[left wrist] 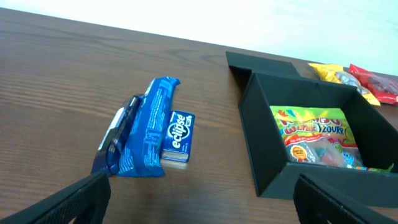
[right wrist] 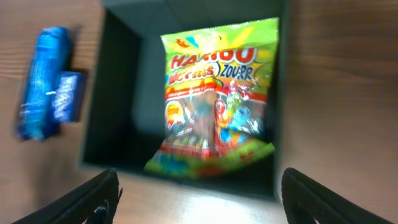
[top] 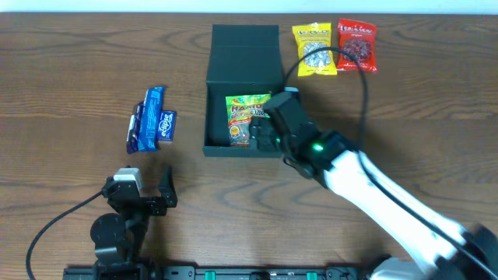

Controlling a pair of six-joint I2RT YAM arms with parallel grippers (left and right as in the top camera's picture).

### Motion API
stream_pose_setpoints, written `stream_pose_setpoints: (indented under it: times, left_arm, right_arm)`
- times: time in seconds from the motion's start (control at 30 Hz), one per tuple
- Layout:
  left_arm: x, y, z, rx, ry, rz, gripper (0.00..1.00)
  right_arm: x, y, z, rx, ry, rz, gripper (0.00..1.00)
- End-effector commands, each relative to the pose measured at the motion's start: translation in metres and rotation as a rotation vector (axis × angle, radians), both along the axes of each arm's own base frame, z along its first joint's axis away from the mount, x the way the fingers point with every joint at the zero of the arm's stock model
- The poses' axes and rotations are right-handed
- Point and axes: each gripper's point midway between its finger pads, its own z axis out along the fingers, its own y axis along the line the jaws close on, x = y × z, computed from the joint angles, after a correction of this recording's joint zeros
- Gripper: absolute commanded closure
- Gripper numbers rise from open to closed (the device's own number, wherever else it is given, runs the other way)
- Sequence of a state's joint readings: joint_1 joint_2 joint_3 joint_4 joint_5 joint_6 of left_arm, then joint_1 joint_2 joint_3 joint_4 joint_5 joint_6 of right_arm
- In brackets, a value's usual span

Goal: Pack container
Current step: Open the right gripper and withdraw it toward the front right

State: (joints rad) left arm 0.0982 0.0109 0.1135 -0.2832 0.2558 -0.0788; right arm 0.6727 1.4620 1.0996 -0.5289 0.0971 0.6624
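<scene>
The right claw [right wrist: 200,198], open and empty just above the container [top: 216,117], could have snagged the loosely lying gummy bag [right wrist: 214,99] and dragged it out on withdrawing.

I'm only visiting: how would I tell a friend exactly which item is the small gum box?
Find the dark open container in the middle of the table. To its left lies a cluster of blue items. The gum box is the small flat dark-blue one lettered "eclipse", beside the longer, brighter blue packet.
</scene>
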Motion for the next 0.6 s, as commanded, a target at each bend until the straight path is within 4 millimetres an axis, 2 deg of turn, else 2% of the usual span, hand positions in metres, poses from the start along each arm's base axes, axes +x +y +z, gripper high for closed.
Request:
stream_pose_setpoints:
  times: [0.0, 0.07, 0.1, 0.27, 0.37, 0.57]
  left_arm:
    - [0.000, 0.001, -0.011, -0.006, 0.021, 0.007, 0.05]
    - [0.000, 0.001, -0.011, -0.006, 0.021, 0.007, 0.05]
    - [0.000, 0.001, -0.011, -0.006, 0.021, 0.007, 0.05]
    - [0.000, 0.001, -0.011, -0.006, 0.021, 0.007, 0.05]
    - [0.000, 0.002, -0.011, -0.005, 0.021, 0.008, 0.05]
    - [0.000, 0.001, -0.010, -0.006, 0.020, 0.007, 0.05]
  right_arm:
    - [-0.016, -0.014, 0.044, 0.030, -0.059, 0.013, 0.13]
    - [-0.035, -0.028, 0.057, 0.029, -0.051, 0.022, 0.02]
    - [-0.047, -0.033, 0.063, 0.031, -0.044, 0.042, 0.01]
    - [-0.092, -0.061, 0.079, 0.029, -0.006, 0.068, 0.01]
    - [-0.110, -0.076, 0.081, 0.011, 0.010, 0.075, 0.01]
    - [-0.140, -0.099, 0.072, -0.048, 0.081, 0.083, 0.01]
